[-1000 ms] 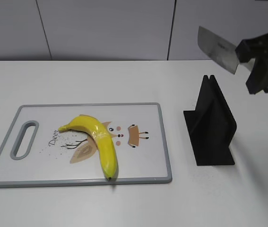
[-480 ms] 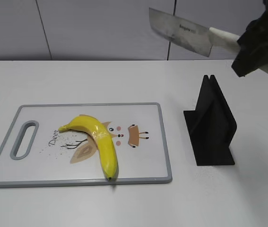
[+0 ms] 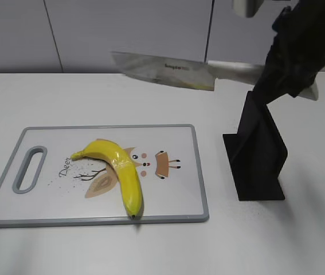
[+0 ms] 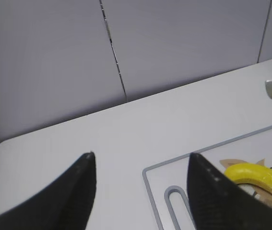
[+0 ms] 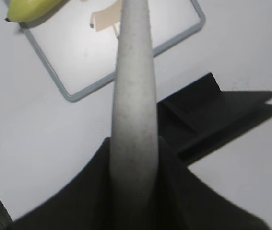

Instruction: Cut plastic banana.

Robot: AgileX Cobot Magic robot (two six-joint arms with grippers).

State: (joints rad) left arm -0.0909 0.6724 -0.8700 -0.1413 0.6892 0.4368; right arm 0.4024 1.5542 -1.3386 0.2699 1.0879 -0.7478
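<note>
The plastic banana lies curved on a white cutting board with a grey rim, its dark tip near the front edge. My right gripper is shut on the pale handle of a cleaver knife. It holds the blade roughly level in the air, above and behind the board's right half, clear of the banana. The right wrist view shows the handle between the jaws of my right gripper, with the banana far ahead. My left gripper is open and empty, raised out of the high view. The banana shows beside its right finger.
A black knife stand sits on the white table to the right of the board, directly below my right arm; it also shows in the right wrist view. A grey panelled wall runs behind the table. The board has a slot handle at its left end.
My right gripper has swung the knife left and down, from high above the stand to a level position reaching out over the board's back right. The banana and board have not moved.
</note>
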